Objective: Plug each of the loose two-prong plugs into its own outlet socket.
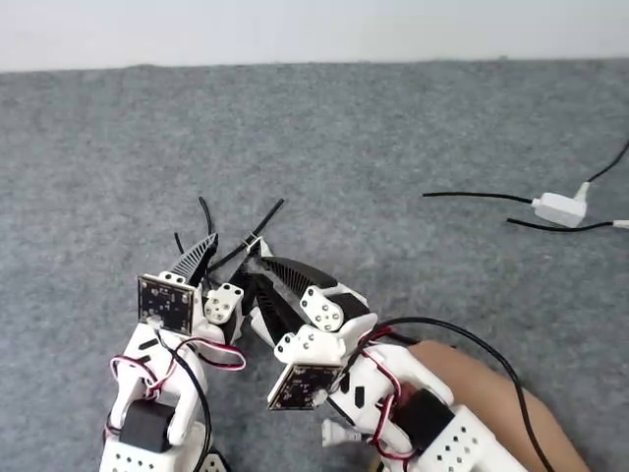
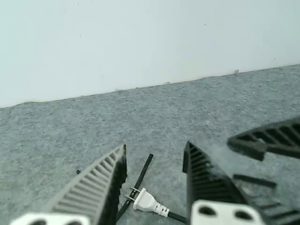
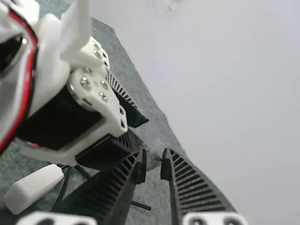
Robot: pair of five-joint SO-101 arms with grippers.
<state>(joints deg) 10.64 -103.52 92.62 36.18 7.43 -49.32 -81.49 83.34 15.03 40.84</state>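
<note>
A white two-prong plug [image 2: 147, 201] on a black cord lies on the grey carpet, below and between the spread fingers of my left gripper [image 2: 155, 149], which is open and holds nothing. My right gripper [image 3: 152, 164] hangs just beside the left gripper's body [image 3: 70, 103], its fingertips a narrow gap apart with nothing between them. A white block [image 3: 32, 188] with a black cord lies on the carpet under it. In the high view both grippers [image 1: 201, 258] [image 1: 257, 267] meet over loose black cords [image 1: 257, 228]. A white socket piece [image 1: 560, 208] with black cables lies far right.
Grey carpet [image 1: 373, 138] covers the table to a white wall at the back. One finger of the right gripper [image 2: 269, 140] crosses the left wrist view close by. Black cables [image 1: 477, 196] run from the socket piece toward the centre.
</note>
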